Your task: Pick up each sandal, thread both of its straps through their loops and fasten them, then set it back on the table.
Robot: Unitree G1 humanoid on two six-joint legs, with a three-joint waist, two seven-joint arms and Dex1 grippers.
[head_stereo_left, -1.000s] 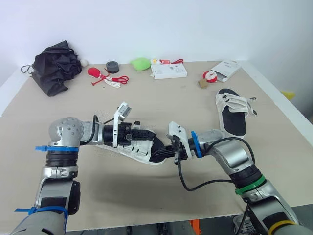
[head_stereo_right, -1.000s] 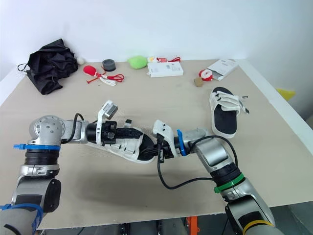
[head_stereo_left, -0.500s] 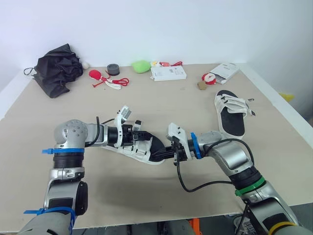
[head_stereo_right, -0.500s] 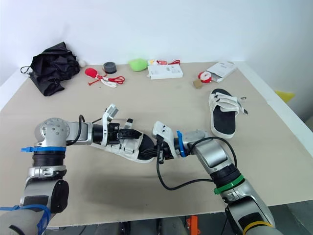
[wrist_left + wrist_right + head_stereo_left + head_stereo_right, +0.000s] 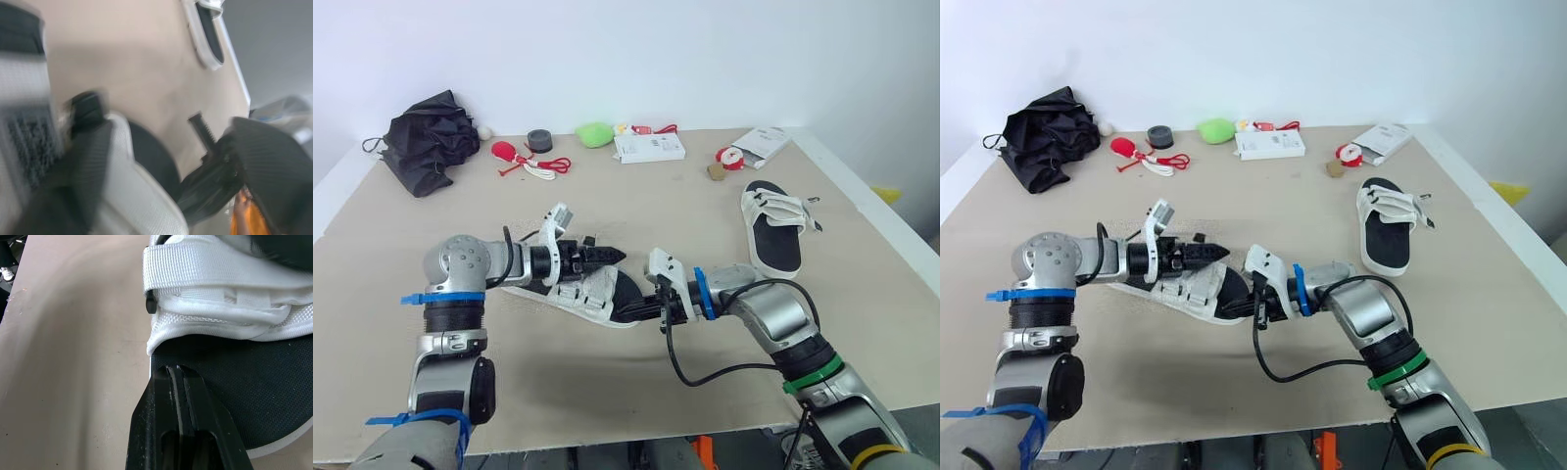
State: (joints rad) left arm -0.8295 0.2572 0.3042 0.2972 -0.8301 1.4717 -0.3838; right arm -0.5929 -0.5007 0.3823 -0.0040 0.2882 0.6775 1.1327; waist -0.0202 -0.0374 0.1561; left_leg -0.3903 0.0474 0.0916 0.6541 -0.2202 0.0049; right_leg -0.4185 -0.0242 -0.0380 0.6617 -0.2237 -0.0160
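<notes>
One sandal point(image 5: 597, 296) with white straps and a black footbed lies on the table in front of me. My left gripper point(image 5: 605, 249) hovers just above its straps. In the left wrist view the two fingers point(image 5: 85, 161) stand wide apart, open, with nothing between them. My right gripper point(image 5: 644, 307) is shut, and its tip point(image 5: 173, 369) rests on the black footbed point(image 5: 254, 382) just in front of the front strap. The second sandal point(image 5: 778, 230) lies at the right of the table, away from both grippers.
Along the far edge are a crumpled black bag point(image 5: 429, 137), a red and white cord point(image 5: 524, 157), a black roll point(image 5: 539, 140), a green object point(image 5: 594, 133), a white box point(image 5: 649, 147) and a leaflet point(image 5: 766, 140). The table's right edge point(image 5: 871, 211) runs close to the second sandal.
My left gripper has let go of the sandal's strap, opened, and moved slightly down and sideways. The right gripper stays shut on the footbed.
</notes>
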